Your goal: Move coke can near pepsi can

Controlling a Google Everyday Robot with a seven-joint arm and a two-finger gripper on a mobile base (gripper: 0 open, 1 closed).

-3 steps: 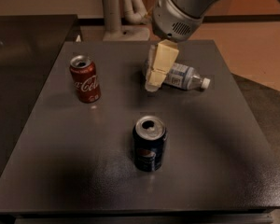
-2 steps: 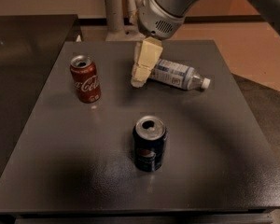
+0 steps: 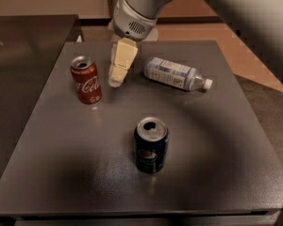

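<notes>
The coke can, red with white script and a silver top, stands upright at the back left of the dark table. The pepsi can, dark blue with a round logo, stands upright near the table's middle front. My gripper hangs from the grey arm above the table, just right of the coke can and a short gap from it, holding nothing.
A clear plastic water bottle with a white cap lies on its side at the back right of the table. A dark counter lies to the left. The table's front edge is close below the pepsi can.
My gripper has moved left, away from the water bottle and toward the coke can. The cans and the bottle have not moved.
</notes>
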